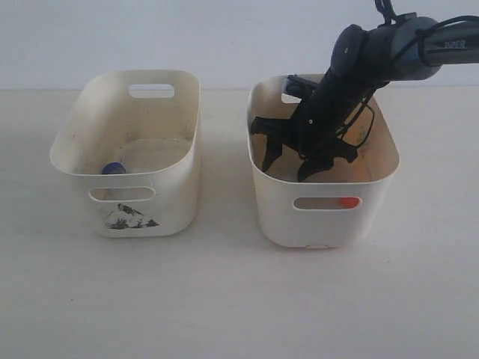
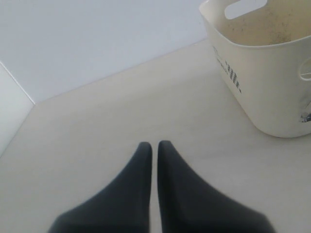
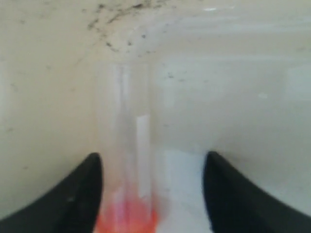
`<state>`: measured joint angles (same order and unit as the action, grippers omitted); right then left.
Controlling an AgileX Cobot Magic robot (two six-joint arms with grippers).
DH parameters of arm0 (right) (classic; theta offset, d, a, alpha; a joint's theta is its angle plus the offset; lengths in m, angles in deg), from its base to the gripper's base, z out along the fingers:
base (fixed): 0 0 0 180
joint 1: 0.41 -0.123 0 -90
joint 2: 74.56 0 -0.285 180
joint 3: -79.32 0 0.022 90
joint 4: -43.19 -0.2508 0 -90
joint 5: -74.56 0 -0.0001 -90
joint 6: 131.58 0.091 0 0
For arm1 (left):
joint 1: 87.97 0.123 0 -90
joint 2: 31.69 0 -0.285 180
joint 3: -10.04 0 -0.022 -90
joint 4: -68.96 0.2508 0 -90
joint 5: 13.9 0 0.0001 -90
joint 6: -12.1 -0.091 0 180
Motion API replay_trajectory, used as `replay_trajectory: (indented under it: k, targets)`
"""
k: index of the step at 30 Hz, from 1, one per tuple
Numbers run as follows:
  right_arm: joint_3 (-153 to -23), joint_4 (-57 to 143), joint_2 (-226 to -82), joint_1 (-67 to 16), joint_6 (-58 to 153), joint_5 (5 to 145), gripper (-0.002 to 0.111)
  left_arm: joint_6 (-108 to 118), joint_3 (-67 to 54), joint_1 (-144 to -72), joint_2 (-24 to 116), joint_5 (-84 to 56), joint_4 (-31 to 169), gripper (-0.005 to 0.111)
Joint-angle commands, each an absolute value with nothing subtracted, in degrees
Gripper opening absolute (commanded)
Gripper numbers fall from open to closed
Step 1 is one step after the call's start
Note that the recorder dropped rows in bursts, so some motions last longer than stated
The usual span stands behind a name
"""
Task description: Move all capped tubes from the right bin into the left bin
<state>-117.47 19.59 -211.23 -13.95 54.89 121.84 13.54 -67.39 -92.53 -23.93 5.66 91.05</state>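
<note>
While sunk inside right bin [image 1: 329, 224], right gripper [image 3: 153, 155] spread wide, clamping nothing; orange-capped tube [image 3: 129, 145] between fingers [image 3: 73, 194], nearer one, clear only in right wrist view. Exterior view: just orange through right bin's front slot, blue-capped tube [image 1: 114, 168] in left bin [image 1: 172, 187]. Left wrist view: left gripper [image 2: 154, 144] pressed closed, empty, over table [image 2: 87, 126] beside left bin. Pale wall [image 1: 187, 37] behind bins.

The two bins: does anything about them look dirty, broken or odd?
Both stand upright and unbroken. The left bin has a smudged black mark on its front and dark speckles inside. The right bin shows similar dark specks on its inner wall. Nothing looks spilled.
</note>
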Motion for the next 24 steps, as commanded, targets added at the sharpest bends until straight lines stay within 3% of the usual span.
replay_trajectory:
  k: [1,8,11,14,18,22,24]
  targets:
    - [-116.7,20.9,-212.7,-14.3,54.5,122.5,0.033,14.1,-67.2,-92.8,-23.9,5.4,90.9,0.004]
    - [-116.7,21.2,-212.7,-14.3,54.5,122.5,0.006,14.1,-67.2,-92.8,-23.9,5.4,90.9,0.004]
    - [-116.7,21.2,-212.7,-14.3,54.0,122.7,-0.001,14.1,-67.2,-92.8,-23.9,5.4,90.9,0.004]
    - [-116.7,21.2,-212.7,-14.3,53.9,122.7,0.001,14.1,-67.2,-92.8,-23.9,5.4,90.9,0.004]
    - [-116.7,21.6,-212.7,-14.3,53.9,123.0,0.02,14.1,-67.2,-92.8,-23.9,5.4,90.9,0.004]
    - [-116.7,22.8,-211.5,-14.1,54.0,123.4,0.066,14.1,-67.2,-92.8,-23.9,5.4,90.9,0.004]
    - [-116.8,23.5,-210.6,-14.1,54.5,123.4,0.08,14.1,-67.2,-92.8,-23.9,5.4,90.9,0.004]
